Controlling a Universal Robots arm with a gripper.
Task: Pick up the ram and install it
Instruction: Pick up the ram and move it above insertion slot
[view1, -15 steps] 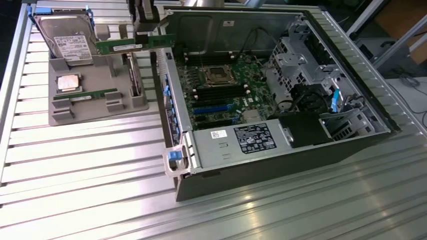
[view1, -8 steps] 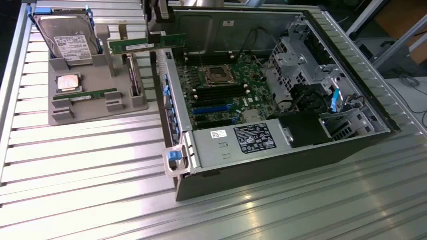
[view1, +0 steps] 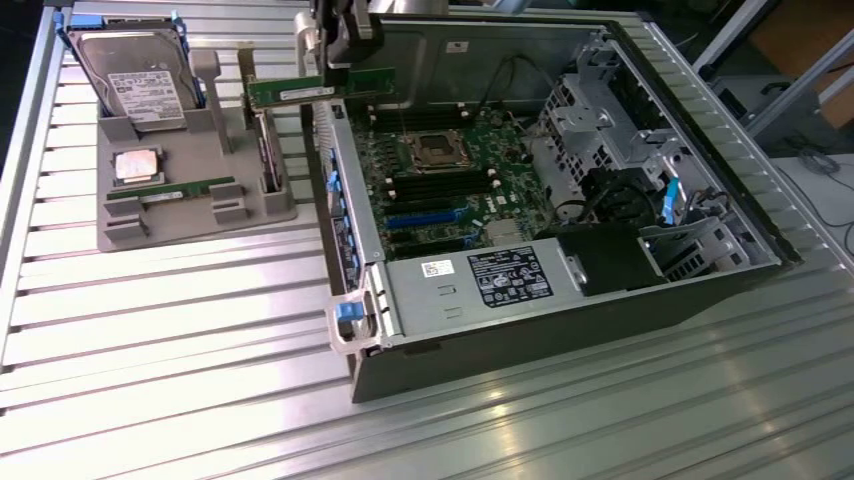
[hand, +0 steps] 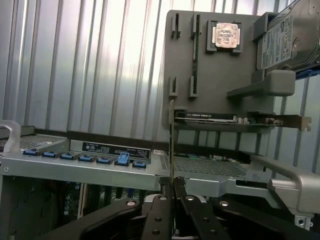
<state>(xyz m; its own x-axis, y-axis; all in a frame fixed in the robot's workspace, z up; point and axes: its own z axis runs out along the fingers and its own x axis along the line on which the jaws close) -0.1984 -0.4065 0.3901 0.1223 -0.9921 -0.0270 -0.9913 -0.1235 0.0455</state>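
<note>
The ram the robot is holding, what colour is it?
Green. The ram shows best in the exterior view.

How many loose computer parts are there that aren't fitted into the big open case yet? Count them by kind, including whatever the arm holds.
Silver metal hard drive: 1
Square silver processor chip: 1
Long thin memory sticks: 2 (green ram stick gripped in the tool; its twin stick lying in the grey tray)
Wider green card with metal bracket: 1
Total: 5
</note>
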